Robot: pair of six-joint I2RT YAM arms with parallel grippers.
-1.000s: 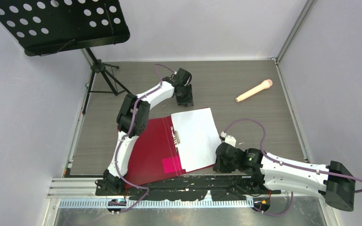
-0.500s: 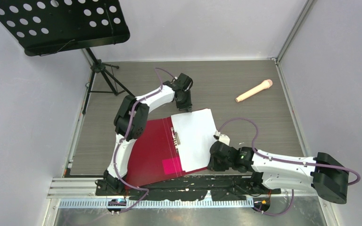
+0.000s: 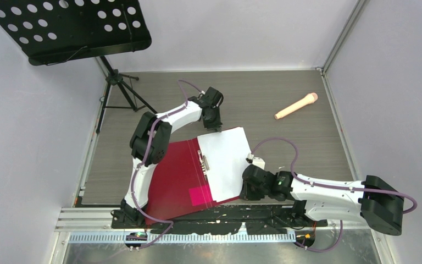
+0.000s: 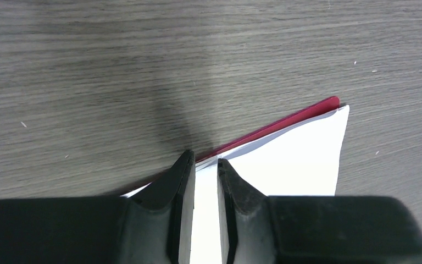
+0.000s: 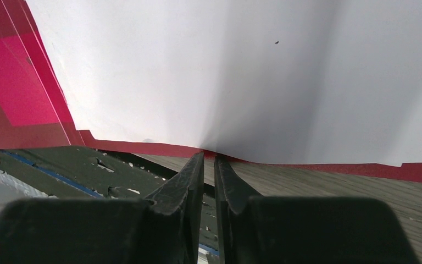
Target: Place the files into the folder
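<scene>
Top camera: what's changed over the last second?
The right hand, pinched on the near edge of the folder, slid left, nudging the folder and the files slightly left. The left hand came to the files' far edge, its fingers narrowing. The microphone and music stand stayed put.

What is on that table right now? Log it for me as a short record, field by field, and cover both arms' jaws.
folder: dark red, lying open on the table, pink patch inside
files: white sheets on the folder's right half, beside the spine clip
left gripper: jaws narrowly apart at the files' far edge; grip unclear
right gripper: jaws nearly closed at the folder's red edge, seemingly pinching it
elsewhere: beige microphone at far right, black music stand at far left
</scene>
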